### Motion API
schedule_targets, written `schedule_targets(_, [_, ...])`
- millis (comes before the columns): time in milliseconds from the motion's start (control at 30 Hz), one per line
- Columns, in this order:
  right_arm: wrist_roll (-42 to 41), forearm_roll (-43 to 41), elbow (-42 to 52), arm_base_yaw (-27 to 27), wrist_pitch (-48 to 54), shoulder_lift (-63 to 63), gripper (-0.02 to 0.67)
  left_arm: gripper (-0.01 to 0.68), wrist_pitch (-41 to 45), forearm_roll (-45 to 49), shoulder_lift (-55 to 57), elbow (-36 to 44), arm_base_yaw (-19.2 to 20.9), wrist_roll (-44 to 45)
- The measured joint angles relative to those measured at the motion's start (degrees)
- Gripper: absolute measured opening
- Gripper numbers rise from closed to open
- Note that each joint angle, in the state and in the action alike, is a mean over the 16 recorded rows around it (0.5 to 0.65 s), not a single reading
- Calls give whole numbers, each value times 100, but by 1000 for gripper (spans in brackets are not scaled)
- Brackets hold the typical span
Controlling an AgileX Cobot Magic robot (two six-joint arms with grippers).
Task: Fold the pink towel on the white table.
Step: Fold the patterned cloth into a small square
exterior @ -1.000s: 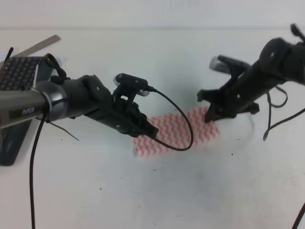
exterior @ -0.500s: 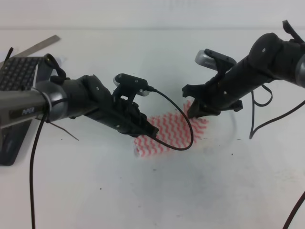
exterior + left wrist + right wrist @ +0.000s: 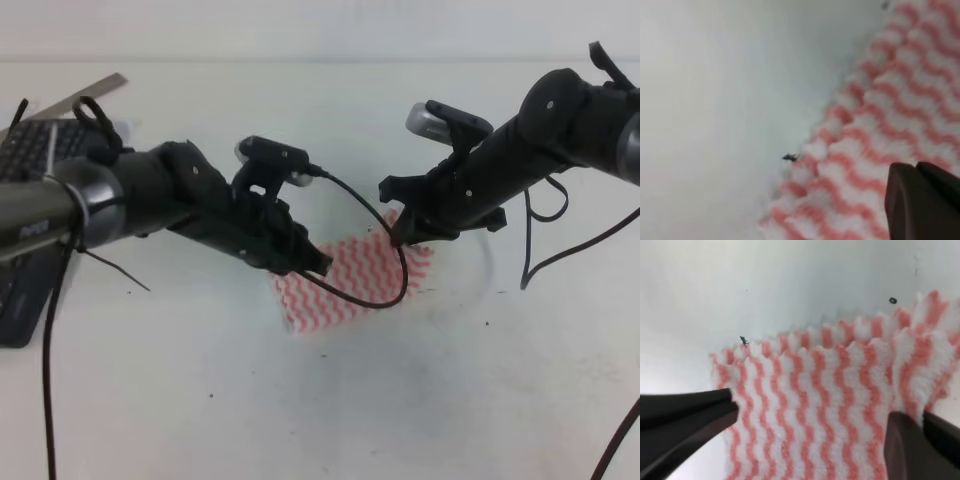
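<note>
At centre of the plain white flat table: one thin pink-and-white wavy-striped towel, lying between the two black arms, partly covered by both. Cloth is a soft fleecy weave with zigzag bands of pink-red alternating with white; edges are scalloped and slightly fuzzy in the right wrist view. Its outline from above is a rough slanted quadrilateral, its near-left corner flat on the surface, its far-right end under the right hand.

Left hand: matte black, low over the towel's left part; two dark fingertips show over the stripes in the left wrist view, pressed together.

Right hand: matte black, fingers closed together, pinching a bunched fold at the towel's right end.

Table surface: smooth, matte white, with tiny dark specks. Dark grey keyboard sits at the far left edge beside a flat grey metal ruler. Black glossy cable loops from the left arm over the towel.
</note>
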Motion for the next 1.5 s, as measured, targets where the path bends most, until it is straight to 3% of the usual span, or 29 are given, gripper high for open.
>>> schedule_targets(467, [0, -17, -1, -1, -2, 3, -12, -3, 438, 116, -160, 117, 157, -184])
schedule_targets(1500, [9, -21, 0, 5, 62, 3, -13, -3, -314, -231, 98, 389, 282, 11])
